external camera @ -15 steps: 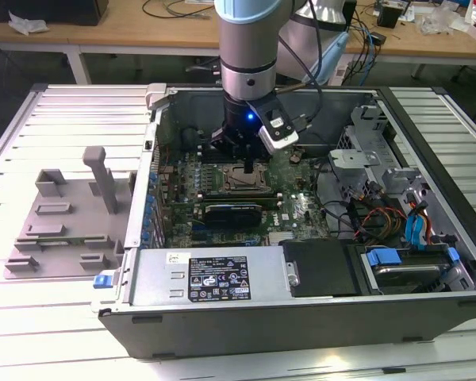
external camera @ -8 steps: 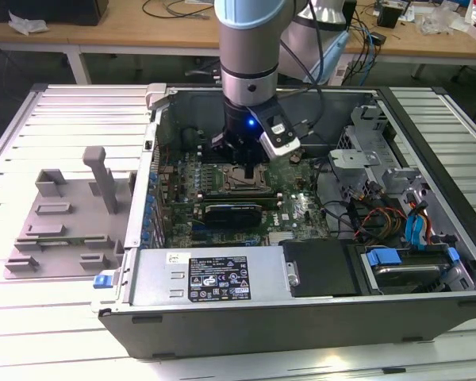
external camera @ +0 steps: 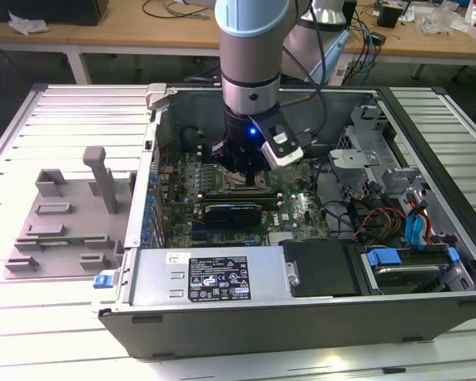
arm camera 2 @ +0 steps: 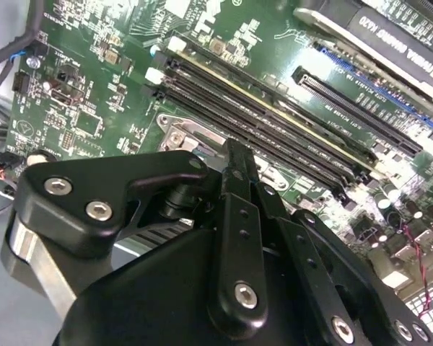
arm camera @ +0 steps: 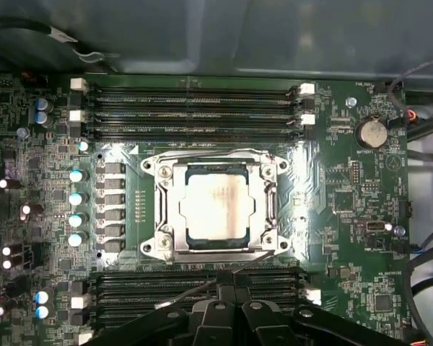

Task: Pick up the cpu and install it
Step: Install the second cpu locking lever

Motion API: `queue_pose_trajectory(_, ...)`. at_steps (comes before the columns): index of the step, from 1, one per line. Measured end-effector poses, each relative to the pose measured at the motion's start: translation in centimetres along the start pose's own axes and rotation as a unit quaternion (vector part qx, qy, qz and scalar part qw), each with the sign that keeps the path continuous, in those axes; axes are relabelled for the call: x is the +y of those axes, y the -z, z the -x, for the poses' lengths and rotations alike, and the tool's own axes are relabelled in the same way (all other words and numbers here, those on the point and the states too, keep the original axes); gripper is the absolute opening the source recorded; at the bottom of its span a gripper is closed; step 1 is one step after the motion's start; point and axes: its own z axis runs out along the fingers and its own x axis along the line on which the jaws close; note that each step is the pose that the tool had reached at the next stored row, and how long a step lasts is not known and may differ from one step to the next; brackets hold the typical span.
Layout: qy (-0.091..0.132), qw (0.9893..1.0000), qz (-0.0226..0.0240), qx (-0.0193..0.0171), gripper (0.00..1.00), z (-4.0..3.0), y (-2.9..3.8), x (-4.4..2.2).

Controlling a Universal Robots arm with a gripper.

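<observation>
one cpu point(arm camera: 216, 207) sits in one metal socket frame point(arm camera: 163, 205), just past the one gripper point(arm camera: 224, 306). there are four long memory slots point(arm camera: 191, 108) on the frame's far side. one round coin battery point(arm camera: 370, 132). one grey tray point(external camera: 59, 230) lies outside the one computer case point(external camera: 301, 313).

Above the cpu point(arm camera: 216, 204) I have open room; memory slots point(arm camera: 191, 112) flank its socket frame point(arm camera: 215, 205), and case walls point(external camera: 155, 171) hem me in.
</observation>
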Motion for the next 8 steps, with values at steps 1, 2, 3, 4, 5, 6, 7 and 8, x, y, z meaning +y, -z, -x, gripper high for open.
queue_pose_trajectory(1, 0.0, 1.0, 0.0, 0.0, 0.11, -0.33, 0.01, -0.01)
queue_pose_trajectory(2, 0.0, 1.0, 0.0, 0.0, 0.11, -0.65, 0.03, -0.02)
queue_pose_trajectory(3, 0.0, 1.0, 0.0001, 0.0, 0.11, -0.84, 0.04, -0.01)
queue_pose_trajectory(4, 0.0, 1.0, 0.0, 0.0, 0.11, -0.84, 0.04, -0.02)
queue_pose_trajectory(5, 0.0, 1.0, -0.0001, 0.0092, 0.11, -0.85, 0.01, -0.03)
queue_pose_trajectory(6, -0.001, 0.9999, -0.0002, 0.0119, 0.11, -0.85, 0.01, -0.02)
queue_pose_trajectory(7, 0.0, 0.9999, -0.0002, 0.0126, 0.11, -0.85, -0.02, -0.02)
queue_pose_trajectory(8, 0.0, 0.9999, -0.0002, 0.0125, 0.11, -0.91, -0.07, -0.03)
